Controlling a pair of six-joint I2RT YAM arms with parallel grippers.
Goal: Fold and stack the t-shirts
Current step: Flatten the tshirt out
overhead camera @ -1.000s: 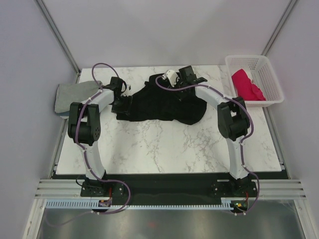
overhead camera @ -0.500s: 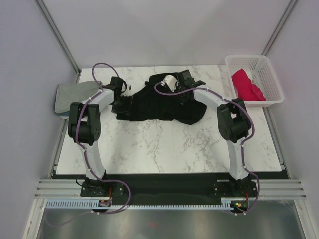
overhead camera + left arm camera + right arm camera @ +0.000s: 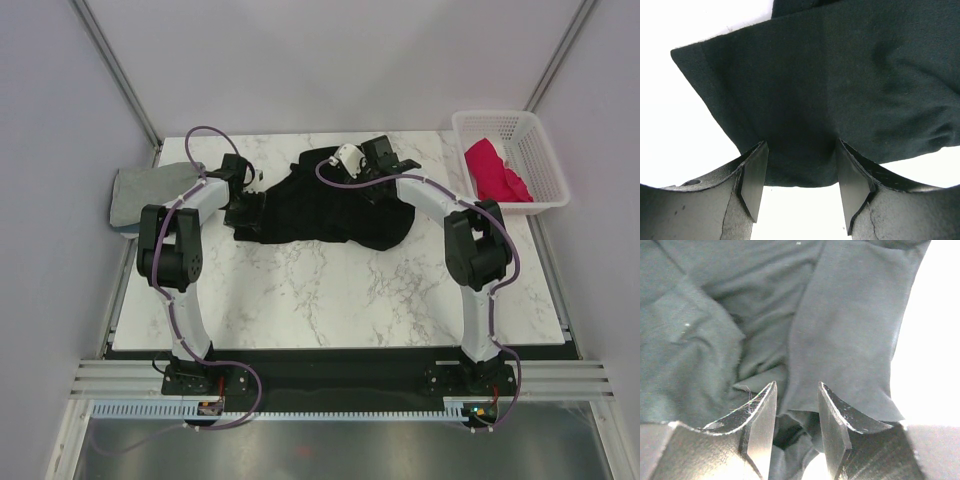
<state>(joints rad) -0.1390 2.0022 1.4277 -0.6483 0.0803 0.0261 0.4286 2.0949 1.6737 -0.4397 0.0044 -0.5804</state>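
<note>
A large black t-shirt (image 3: pixel 320 208) lies crumpled at the back middle of the marble table. My left gripper (image 3: pixel 243 207) is at its left edge. In the left wrist view the gripper (image 3: pixel 800 187) is open, with the shirt's dark edge (image 3: pixel 830 90) reaching between the fingertips. My right gripper (image 3: pixel 378 187) is over the shirt's upper right part. In the right wrist view this gripper (image 3: pixel 796 427) is open and straddles a bunched fold of the black cloth (image 3: pixel 840 340). A grey t-shirt (image 3: pixel 140 192) lies folded at the table's left edge. A crimson-pink t-shirt (image 3: pixel 495 170) lies in the basket.
The white plastic lattice basket (image 3: pixel 545 190) stands on the table's back right corner. The marble table (image 3: pixel 330 290) runs toward the arm bases. Grey walls close in the left, right and back.
My right arm has shifted a little to the right over the black shirt, its elbow swinging outward. The left arm and the shirt have barely moved.
</note>
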